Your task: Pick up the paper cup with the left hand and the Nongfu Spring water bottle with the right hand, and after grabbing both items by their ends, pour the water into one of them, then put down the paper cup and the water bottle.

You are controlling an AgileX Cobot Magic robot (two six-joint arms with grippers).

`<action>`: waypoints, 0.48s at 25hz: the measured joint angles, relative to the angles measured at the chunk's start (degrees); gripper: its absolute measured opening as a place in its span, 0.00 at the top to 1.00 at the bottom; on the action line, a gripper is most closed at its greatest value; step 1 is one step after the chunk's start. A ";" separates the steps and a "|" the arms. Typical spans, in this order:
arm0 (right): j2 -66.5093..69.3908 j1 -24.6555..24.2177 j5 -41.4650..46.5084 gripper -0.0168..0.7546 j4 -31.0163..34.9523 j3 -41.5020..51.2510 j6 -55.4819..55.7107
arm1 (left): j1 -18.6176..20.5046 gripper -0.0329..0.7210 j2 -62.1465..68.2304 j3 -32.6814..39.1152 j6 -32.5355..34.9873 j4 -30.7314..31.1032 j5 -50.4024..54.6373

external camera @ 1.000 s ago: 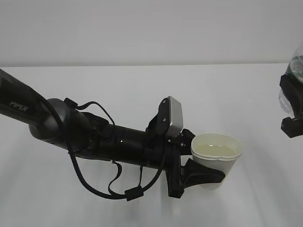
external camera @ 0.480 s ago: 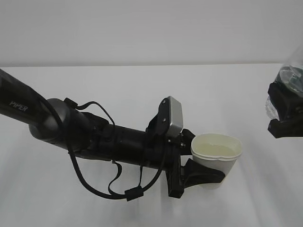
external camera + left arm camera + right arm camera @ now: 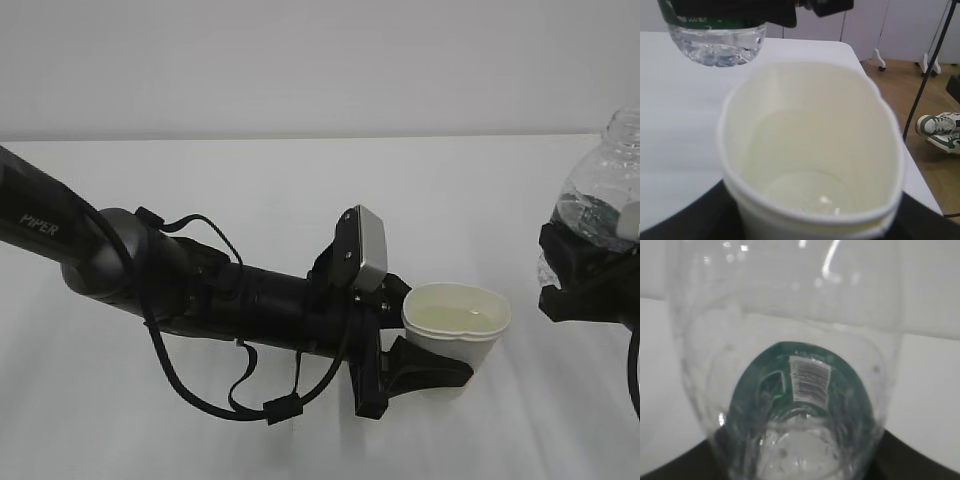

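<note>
Holding the paper cup [image 3: 456,325] by its lower part, the left hand [image 3: 415,362] is reaching in from the left side of the white table [image 3: 300,200], its two black fingers squeezing the cup so the rim is bending into an oval. The cup is being held upright above the table, a little right of the middle. A little clear liquid is lying in its bottom.

The right hand [image 3: 580,280] is gripping the Nongfu Spring water bottle [image 3: 600,190] at the table's right edge. The bottle is hanging in the air, tilted a little, apart from the cup. Some water [image 3: 715,47] is sitting in its bottom.
</note>
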 joint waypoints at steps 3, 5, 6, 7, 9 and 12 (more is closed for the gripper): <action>0.67 0.00 -0.14 0.54 0.00 -0.22 0.00 | 0.00 0.39 0.00 0.00 0.00 0.00 0.11; 1.06 0.00 -0.17 0.54 0.00 -0.44 0.00 | 0.00 0.39 0.00 0.00 0.00 0.00 0.32; 1.33 0.00 -0.27 0.54 0.00 -0.83 0.00 | 0.00 0.39 0.00 0.00 0.00 0.00 0.36; 1.61 0.00 -0.27 0.54 0.09 -1.29 0.00 | 0.00 0.39 0.00 0.00 0.00 0.00 0.36; 2.46 0.00 -0.41 0.54 0.09 -2.43 0.00 | 0.00 0.39 0.00 0.00 0.00 0.00 0.36; 4.12 0.00 -0.41 0.54 0.09 -4.11 0.00 | 0.00 0.39 0.00 0.00 0.00 0.00 0.36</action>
